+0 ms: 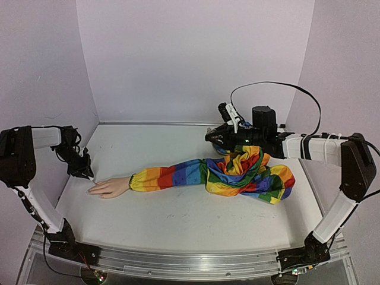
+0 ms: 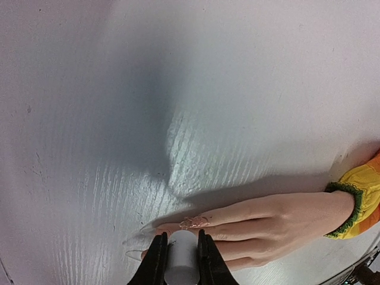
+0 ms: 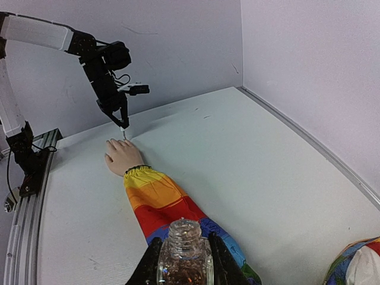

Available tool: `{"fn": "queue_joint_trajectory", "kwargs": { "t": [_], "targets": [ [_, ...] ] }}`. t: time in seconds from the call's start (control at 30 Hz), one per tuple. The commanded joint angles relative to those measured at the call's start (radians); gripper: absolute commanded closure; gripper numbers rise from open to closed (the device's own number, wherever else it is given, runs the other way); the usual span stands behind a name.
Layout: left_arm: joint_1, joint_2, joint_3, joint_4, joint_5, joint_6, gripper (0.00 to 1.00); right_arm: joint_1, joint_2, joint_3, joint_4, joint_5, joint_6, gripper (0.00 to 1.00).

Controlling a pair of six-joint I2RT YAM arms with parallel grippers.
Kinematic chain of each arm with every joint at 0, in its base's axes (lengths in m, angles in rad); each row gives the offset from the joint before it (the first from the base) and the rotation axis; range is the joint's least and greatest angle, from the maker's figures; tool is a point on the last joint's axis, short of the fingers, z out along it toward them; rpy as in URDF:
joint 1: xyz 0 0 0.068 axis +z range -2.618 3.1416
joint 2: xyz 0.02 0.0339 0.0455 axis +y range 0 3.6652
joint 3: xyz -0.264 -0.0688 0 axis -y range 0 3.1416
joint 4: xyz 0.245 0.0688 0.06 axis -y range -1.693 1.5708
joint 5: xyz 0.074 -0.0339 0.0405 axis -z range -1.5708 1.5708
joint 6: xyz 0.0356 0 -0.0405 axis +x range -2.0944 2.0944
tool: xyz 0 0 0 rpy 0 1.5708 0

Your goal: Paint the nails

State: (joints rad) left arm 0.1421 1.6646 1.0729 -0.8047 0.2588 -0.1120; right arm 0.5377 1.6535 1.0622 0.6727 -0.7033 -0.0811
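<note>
A stroke landing on the white table (image 1: pixel 196 219), or on skin rather than nail, is judged the main risk. The targets are very small, and the brush end itself cannot be made out below the tool. A nudge against the rainbow-striped sleeve (image 1: pixel 178 176) or the mannequin hand (image 2: pixel 267 222) could also slide the whole limb, since nothing is seen pinning it down. The clear glass bottle (image 3: pixel 184 264) is uncapped and could be spilled if tilted. It is held at the bottom centre of the right wrist view, with the right pincer (image 3: pixel 184 243) closed snugly on its sides. The left pincer (image 2: pixel 180 238) is closed to a narrow gap on a white cylindrical cap (image 2: pixel 181 264), taken to be the brush handle, at the bottom centre of the left wrist view. A glittery speck is seen on a finger just above that cap; whether it is bristle or polish cannot be told. The nails (image 2: pixel 135 240) lie at the pale fingertips just left of the left pincer, low in the frame. The fingers run off to the right, toward the cuff at the right edge. In the top view the hand is found at lower left, just right of the left pincer.
</note>
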Motion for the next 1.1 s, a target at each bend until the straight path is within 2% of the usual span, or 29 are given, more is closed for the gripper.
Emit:
{"fn": "queue_joint_trajectory", "kwargs": {
  "t": [0.0, 0.23, 0.5, 0.6, 0.73, 0.9, 1.07],
  "targets": [
    [-0.003, 0.001, 0.033, -0.017, -0.025, 0.001, 1.0, -0.003, -0.015, 0.044, 0.042, -0.033, 0.004, 1.0],
    [-0.003, -0.001, 0.036, -0.024, -0.035, -0.001, 1.0, -0.004, -0.015, 0.045, 0.042, -0.032, 0.004, 1.0],
    [-0.003, -0.152, 0.034, 0.007, -0.097, -0.024, 1.0, -0.004, -0.038, 0.036, 0.039, 0.013, 0.021, 1.0],
    [-0.004, -0.22, 0.042, 0.012, -0.05, -0.026, 1.0, -0.004, -0.05, 0.033, 0.038, 0.041, 0.05, 1.0],
    [-0.021, -0.312, 0.061, 0.013, 0.087, -0.027, 1.0, -0.001, -0.072, 0.021, 0.039, 0.071, 0.071, 1.0],
    [-0.13, -0.434, 0.095, 0.013, 0.201, -0.04, 1.0, 0.046, -0.103, -0.018, 0.059, 0.14, 0.073, 1.0],
    [-0.331, -0.49, 0.148, 0.02, 0.232, -0.054, 1.0, 0.19, -0.122, -0.023, 0.07, 0.288, 0.04, 1.0]
  ]
}}
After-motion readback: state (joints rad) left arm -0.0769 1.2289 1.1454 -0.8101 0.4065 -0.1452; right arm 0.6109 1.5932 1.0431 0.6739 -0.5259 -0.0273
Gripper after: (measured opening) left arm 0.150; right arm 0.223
